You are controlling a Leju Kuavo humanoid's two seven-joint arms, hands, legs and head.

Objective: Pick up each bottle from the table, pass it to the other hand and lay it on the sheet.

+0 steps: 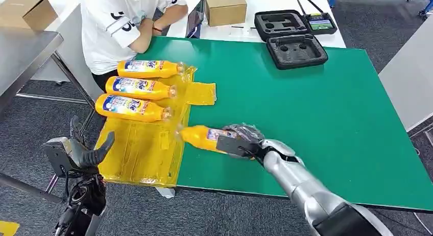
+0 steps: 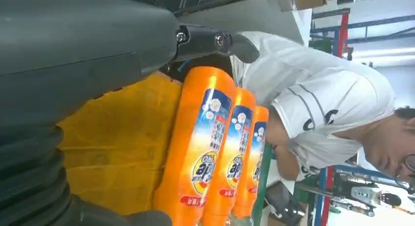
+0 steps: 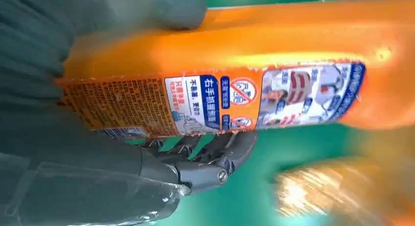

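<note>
Gripping: right hand (image 1: 240, 140) wraps its fingers (image 3: 215, 155) around the fourth orange bottle (image 1: 201, 136), low over the green table (image 1: 306, 103).
Axis: lengthwise across the table, cap toward the yellow sheet (image 1: 140, 149), seemingly just over its edge.
Left hand (image 1: 84, 151): off the table, fingers spread, holding nothing.
Sheet: three bottles (image 1: 134, 88) lying parallel, caps rightward.
Beyond: seated person (image 1: 122, 21).

The right robot hand (image 1: 239, 142) covers the base end of the orange plastic bottle with a printed label (image 1: 204, 137) held just above the green counter (image 1: 306, 108). In the right wrist view the bottle's neck end is blurred. The seated person in a white shirt (image 1: 115, 26) is cut off at the head view's top edge.
</note>
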